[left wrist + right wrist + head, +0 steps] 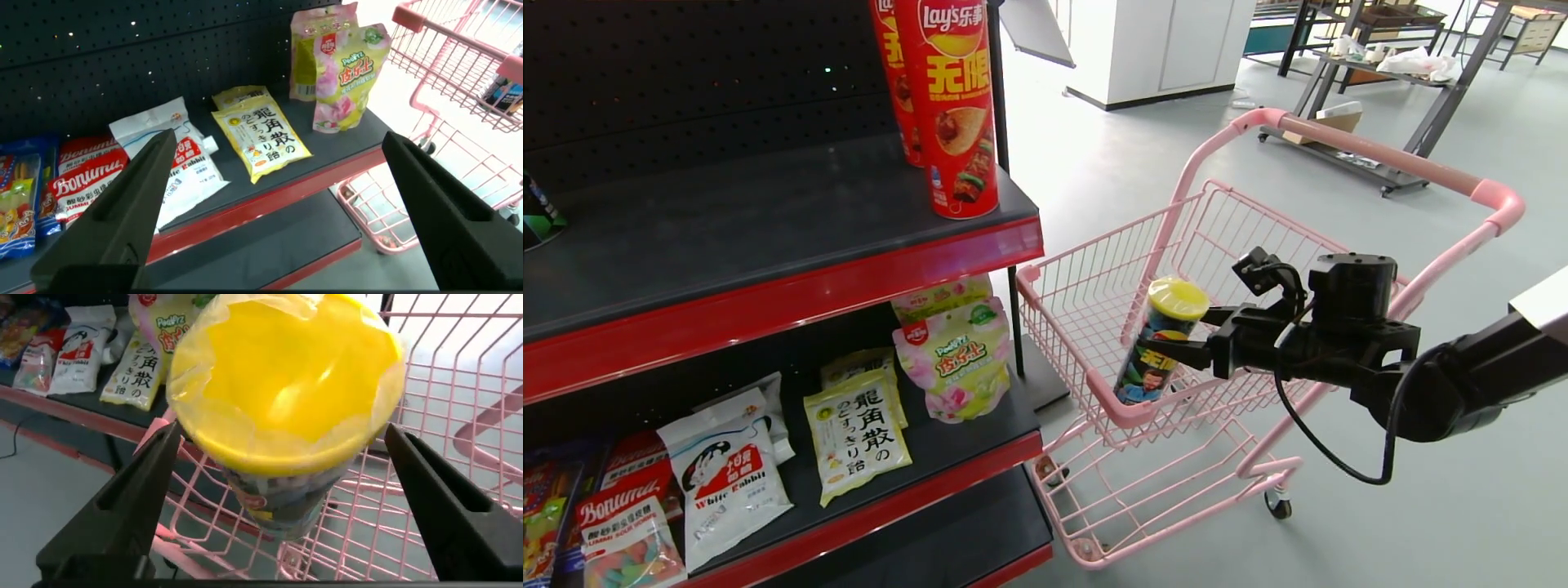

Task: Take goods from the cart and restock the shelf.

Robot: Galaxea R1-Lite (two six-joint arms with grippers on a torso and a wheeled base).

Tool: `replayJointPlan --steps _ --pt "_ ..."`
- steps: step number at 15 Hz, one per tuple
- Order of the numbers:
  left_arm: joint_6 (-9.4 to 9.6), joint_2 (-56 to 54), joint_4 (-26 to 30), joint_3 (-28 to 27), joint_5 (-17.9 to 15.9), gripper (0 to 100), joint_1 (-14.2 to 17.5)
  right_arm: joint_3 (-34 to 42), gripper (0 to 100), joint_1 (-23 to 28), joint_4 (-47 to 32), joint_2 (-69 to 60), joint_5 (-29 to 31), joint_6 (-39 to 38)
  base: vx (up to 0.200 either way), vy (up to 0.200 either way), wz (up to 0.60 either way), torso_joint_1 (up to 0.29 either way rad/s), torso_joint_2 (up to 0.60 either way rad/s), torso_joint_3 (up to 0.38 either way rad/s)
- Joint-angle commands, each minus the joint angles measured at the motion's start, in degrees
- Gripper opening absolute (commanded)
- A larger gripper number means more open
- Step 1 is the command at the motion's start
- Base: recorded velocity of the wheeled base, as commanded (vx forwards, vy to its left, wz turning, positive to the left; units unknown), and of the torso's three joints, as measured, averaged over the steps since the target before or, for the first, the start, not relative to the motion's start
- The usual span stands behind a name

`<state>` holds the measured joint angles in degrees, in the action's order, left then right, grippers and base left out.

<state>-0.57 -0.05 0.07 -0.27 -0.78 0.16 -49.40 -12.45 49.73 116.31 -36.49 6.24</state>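
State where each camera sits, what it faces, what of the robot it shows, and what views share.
Head view: on the head, facing down at shelf, cart and the right gripper at the can.
Left wrist view: on that wrist, facing the snack bags past the open left gripper.
Right wrist view: on that wrist, facing the can's yellow lid between the gripper's fingers.
Shared: all show the snack bags and cart.

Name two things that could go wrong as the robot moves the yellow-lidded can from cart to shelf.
The can leans in the cart, with the right pincer open around it; an off-centre grip may let it slip or tip.
The red cans stand near the top shelf's edge; placing beside them might knock one off.
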Motion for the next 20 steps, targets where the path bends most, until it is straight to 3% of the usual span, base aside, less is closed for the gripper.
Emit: replayJointPlan --steps 1,13,14,20 --pt "-0.04 0.05 0.01 0.0 -0.01 100 0.02 -2.63 100 -0.03 0.02 2.69 -1.39 0.09 0.0 0.0 0.0 0.0 0.0 0.0" --pt "0.75 0.05 0.01 0.0 -0.01 100 0.02 -3.51 100 -1.0 0.81 5.51 -6.93 0.09 0.0 0.0 0.0 0.0 0.0 0.0" --pt "0.75 0.05 0.01 0.0 -0.01 100 0.02 -3.69 0 -1.09 0.9 5.51 -7.2 0.0 0.0 0.0 0.0 0.0 0.0 0.0" --pt "0.75 0.05 0.01 0.0 -0.01 100 0.02 -4.57 0 -0.91 0.81 4.19 -5.53 -0.09 0.0 0.0 0.0 0.0 0.0 0.0"
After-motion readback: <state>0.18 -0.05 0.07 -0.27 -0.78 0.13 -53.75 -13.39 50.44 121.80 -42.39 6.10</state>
